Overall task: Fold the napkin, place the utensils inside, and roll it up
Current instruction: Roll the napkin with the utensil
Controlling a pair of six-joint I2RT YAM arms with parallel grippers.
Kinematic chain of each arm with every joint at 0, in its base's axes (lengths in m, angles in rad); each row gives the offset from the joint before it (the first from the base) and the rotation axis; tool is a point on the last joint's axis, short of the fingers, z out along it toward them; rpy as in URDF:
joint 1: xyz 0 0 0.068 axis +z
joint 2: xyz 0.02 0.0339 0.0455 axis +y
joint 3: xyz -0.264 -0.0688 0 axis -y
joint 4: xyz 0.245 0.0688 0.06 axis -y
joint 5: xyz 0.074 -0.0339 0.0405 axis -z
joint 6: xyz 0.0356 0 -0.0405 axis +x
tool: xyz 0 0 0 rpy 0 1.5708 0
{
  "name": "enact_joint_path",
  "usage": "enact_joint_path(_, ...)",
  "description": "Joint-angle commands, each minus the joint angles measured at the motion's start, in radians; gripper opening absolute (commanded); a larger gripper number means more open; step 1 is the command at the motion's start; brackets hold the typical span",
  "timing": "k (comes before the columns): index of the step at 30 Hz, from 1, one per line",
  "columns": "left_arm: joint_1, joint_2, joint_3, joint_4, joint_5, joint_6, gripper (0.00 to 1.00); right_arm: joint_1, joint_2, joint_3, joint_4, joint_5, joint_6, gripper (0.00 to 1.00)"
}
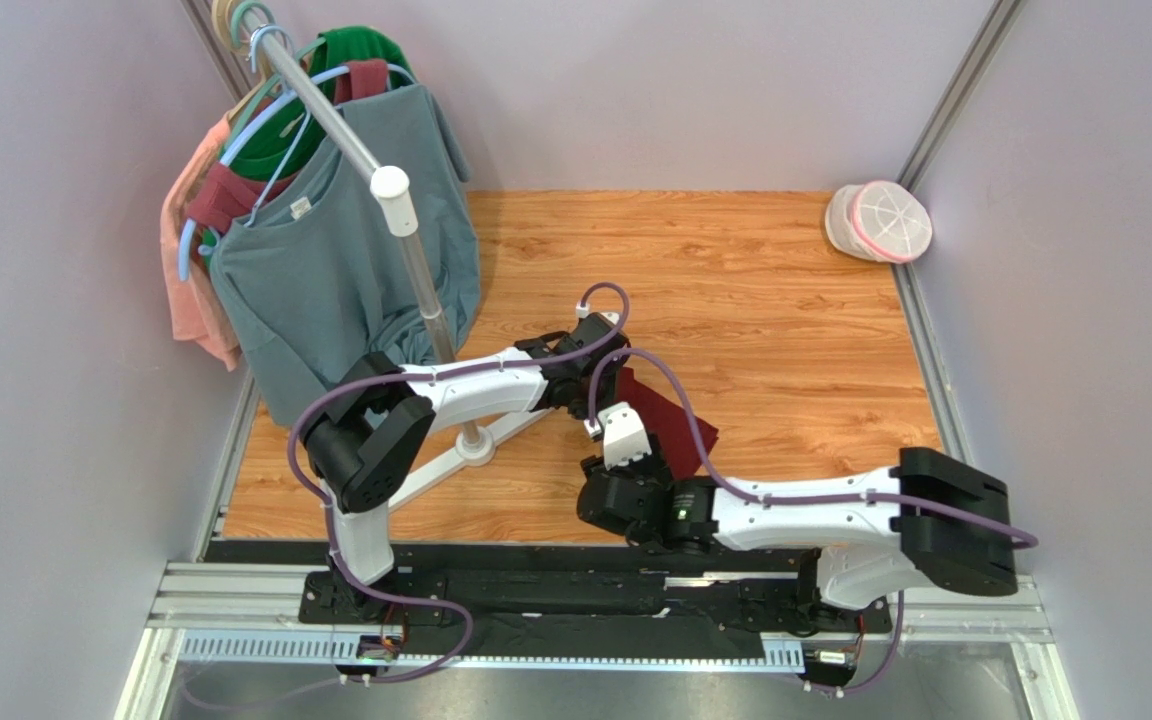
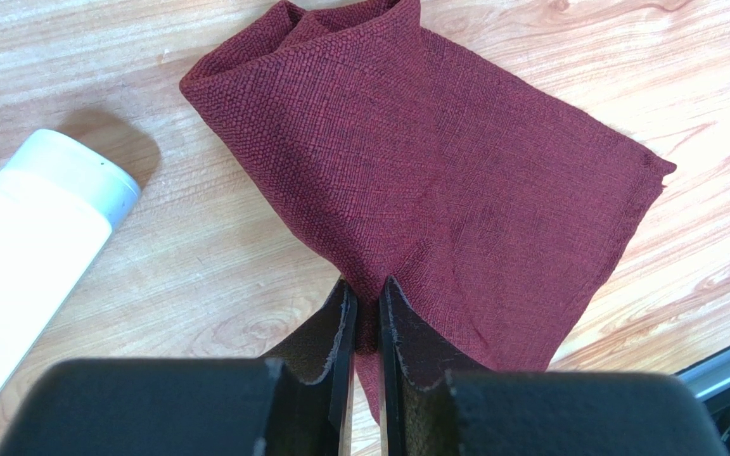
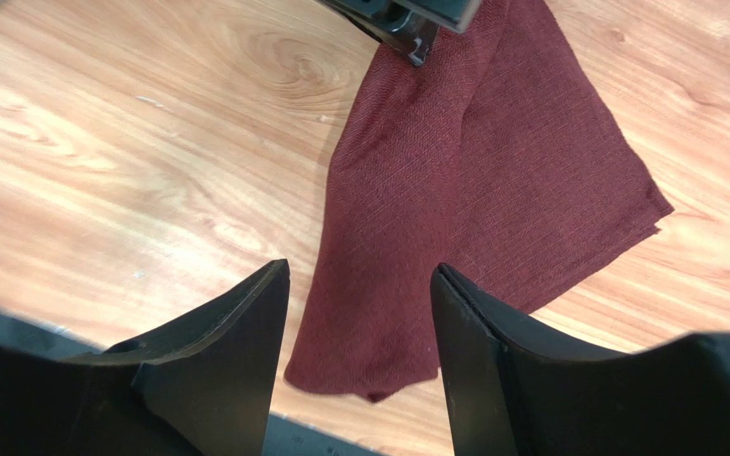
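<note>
From above, one maroon napkin (image 1: 683, 420) is lying on the wooden table (image 1: 793, 330), partly hidden under the two arms that are meeting over it. The left gripper (image 1: 605, 380) is reaching in from the rack side and the right gripper (image 1: 627, 438) is pointing at the cloth from the near edge. One white clothes rack (image 1: 414, 263) is standing at the left, its base (image 1: 455, 450) running under the left arm. Four garments are hanging on it: a grey-teal shirt (image 1: 334, 278), a green one (image 1: 360, 53), a maroon one (image 1: 234, 195) and a pink one (image 1: 192, 278). One round lidded container is sitting in the far right corner; what it is holding cannot be told.

In the left wrist view, the left gripper (image 2: 367, 309) is pinching a fold of the napkin (image 2: 454, 161), the jaws nearly together with cloth between them. The napkin is spreading away from the grip, bunched into folds at its far end. One white tube of the rack base (image 2: 40, 237) is lying to the left, apart from the cloth.

In the right wrist view, the right gripper (image 3: 359, 275) is hovering with its jaws wide apart, holding nothing. The napkin (image 3: 502, 171) is lying flat below and ahead, its near corner showing between the fingers. The left gripper (image 3: 405, 17) is clamping the cloth's far end.
</note>
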Motion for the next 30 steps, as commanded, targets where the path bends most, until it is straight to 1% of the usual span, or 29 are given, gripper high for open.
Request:
enact_joint_path(1, 0.005, -0.002, 0.032, -0.015, 0.016, -0.01, 0.1, 0.005, 0.09, 0.071, -0.013, 0.112, 0.011, 0.61)
enact_joint_path(3, 0.005, -0.002, 0.032, -0.013, 0.016, -0.012, 0.1, 0.005, 0.139, 0.089, -0.011, 0.112, 0.001, 0.61)
enact_joint_path(7, 0.005, 0.005, 0.043, -0.02, 0.017, -0.012, 0.1, 0.004, 0.187, 0.081, 0.054, 0.079, -0.024, 0.6)
enact_joint_path(11, 0.005, 0.005, 0.047, -0.021, 0.016, -0.01, 0.1, -0.001, 0.255, 0.098, 0.017, 0.112, 0.013, 0.6)
enact_joint_path(16, 0.005, 0.007, 0.053, -0.024, 0.017, -0.013, 0.1, -0.019, 0.302, 0.091, 0.02, 0.102, 0.025, 0.58)
enact_joint_path(18, 0.006, 0.007, 0.055, -0.026, 0.016, -0.013, 0.1, -0.036, 0.311, 0.091, 0.008, 0.09, 0.045, 0.51)
enact_joint_path(19, 0.006, 0.004, 0.053, -0.026, 0.017, -0.01, 0.11, -0.042, 0.304, 0.091, 0.003, 0.086, 0.051, 0.47)
enact_joint_path(20, 0.006, -0.001, 0.052, -0.026, 0.016, -0.01, 0.13, -0.051, 0.296, 0.077, 0.005, 0.061, 0.056, 0.36)
enact_joint_path(21, 0.008, -0.005, 0.049, -0.026, 0.016, -0.012, 0.15, -0.068, 0.285, 0.066, 0.008, 0.049, 0.06, 0.31)
enact_joint_path(22, 0.009, -0.019, 0.041, -0.023, 0.017, -0.013, 0.21, -0.076, 0.266, 0.052, 0.034, 0.035, 0.051, 0.27)
enact_joint_path(24, 0.019, -0.039, 0.032, -0.011, 0.037, -0.019, 0.32, -0.097, 0.191, -0.017, 0.087, -0.035, 0.028, 0.24)
enact_joint_path(25, 0.022, -0.059, 0.024, -0.006, 0.04, -0.018, 0.45, -0.111, 0.163, -0.049, 0.151, -0.071, 0.01, 0.23)
enact_joint_path(26, 0.025, -0.071, 0.026, -0.003, 0.043, -0.016, 0.5, -0.125, 0.099, -0.078, 0.184, -0.145, 0.004, 0.23)
enact_joint_path(28, 0.031, -0.093, 0.035, -0.009, 0.042, -0.009, 0.6, -0.174, 0.042, -0.162, 0.27, -0.215, -0.007, 0.22)
enact_joint_path(29, 0.032, -0.099, 0.038, -0.012, 0.043, -0.007, 0.62, -0.189, 0.008, -0.185, 0.29, -0.276, -0.015, 0.22)
enact_joint_path(30, 0.036, -0.11, 0.041, -0.018, 0.043, -0.006, 0.63, -0.235, -0.036, -0.228, 0.307, -0.316, -0.019, 0.22)
